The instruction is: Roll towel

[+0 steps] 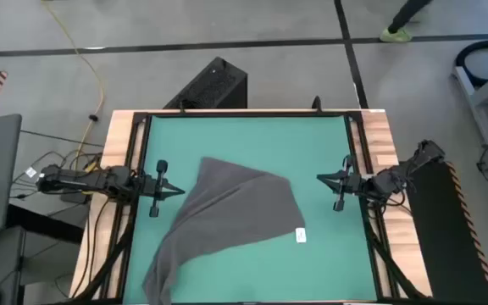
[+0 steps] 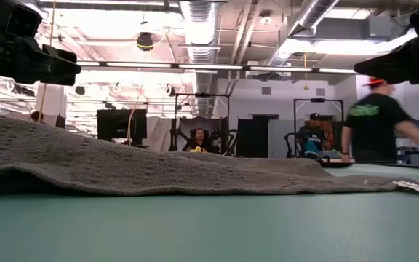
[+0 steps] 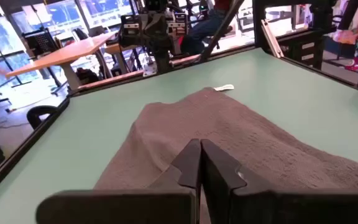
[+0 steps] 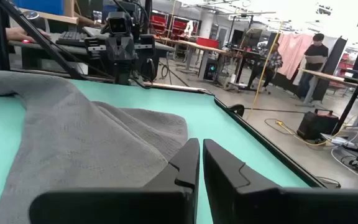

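Towel (image 1: pixel 227 222) was sprawled unrolled across the middle of the green table (image 1: pixel 252 140), white tag (image 1: pixel 301 235) at its lower-right edge. Left gripper (image 1: pixel 179 191) hovered at its left side, right gripper (image 1: pixel 321 177) off to the right, clear of it.

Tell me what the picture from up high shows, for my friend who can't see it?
A dark grey towel lies crumpled on a green table, its white tag near the right side. The left end effector, shut, and right end effector, slightly open, wait on either side.
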{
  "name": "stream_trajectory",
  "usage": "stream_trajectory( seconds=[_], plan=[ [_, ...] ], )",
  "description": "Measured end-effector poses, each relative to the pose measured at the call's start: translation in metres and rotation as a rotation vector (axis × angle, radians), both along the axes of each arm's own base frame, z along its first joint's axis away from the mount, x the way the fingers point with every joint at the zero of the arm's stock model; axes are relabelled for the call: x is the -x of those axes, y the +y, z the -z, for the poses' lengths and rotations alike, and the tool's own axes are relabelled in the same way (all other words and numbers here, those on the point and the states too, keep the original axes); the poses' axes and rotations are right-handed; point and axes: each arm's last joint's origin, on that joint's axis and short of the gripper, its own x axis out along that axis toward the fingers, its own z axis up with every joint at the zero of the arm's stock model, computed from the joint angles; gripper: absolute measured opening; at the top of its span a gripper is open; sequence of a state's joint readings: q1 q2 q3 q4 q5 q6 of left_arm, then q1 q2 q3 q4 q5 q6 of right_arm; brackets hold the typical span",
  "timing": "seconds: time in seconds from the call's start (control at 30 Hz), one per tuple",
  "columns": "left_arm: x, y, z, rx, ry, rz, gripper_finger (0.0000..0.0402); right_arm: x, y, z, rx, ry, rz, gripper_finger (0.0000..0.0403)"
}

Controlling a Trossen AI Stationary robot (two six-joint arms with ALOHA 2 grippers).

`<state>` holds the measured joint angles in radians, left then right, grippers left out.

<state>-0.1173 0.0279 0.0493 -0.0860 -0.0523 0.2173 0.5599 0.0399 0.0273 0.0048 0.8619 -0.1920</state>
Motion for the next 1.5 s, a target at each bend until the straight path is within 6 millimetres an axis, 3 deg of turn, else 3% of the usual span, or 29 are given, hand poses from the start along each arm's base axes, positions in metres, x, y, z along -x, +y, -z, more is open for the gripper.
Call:
stream_trajectory(
  seconds=[1.13, 1.33, 1.5],
  plan=[
    [0.0, 0.0, 0.0, 0.0, 0.0, 0.0, 0.0, 0.0, 0.0, -0.0001, 0.0, 0.0, -0.001, 0.0047],
    [0.0, 0.0, 0.0, 0.0, 0.0, 0.001, 0.0, -0.0002, -0.0006, -0.0004, 0.241, 0.074, 0.006, 0.0047],
    [0.0, 0.0, -0.0001, -0.009, -0.001, 0.001, 0.0, -0.0002, -0.0007, -0.0003, 0.209, 0.064, 0.007, 0.0047]
  ],
)
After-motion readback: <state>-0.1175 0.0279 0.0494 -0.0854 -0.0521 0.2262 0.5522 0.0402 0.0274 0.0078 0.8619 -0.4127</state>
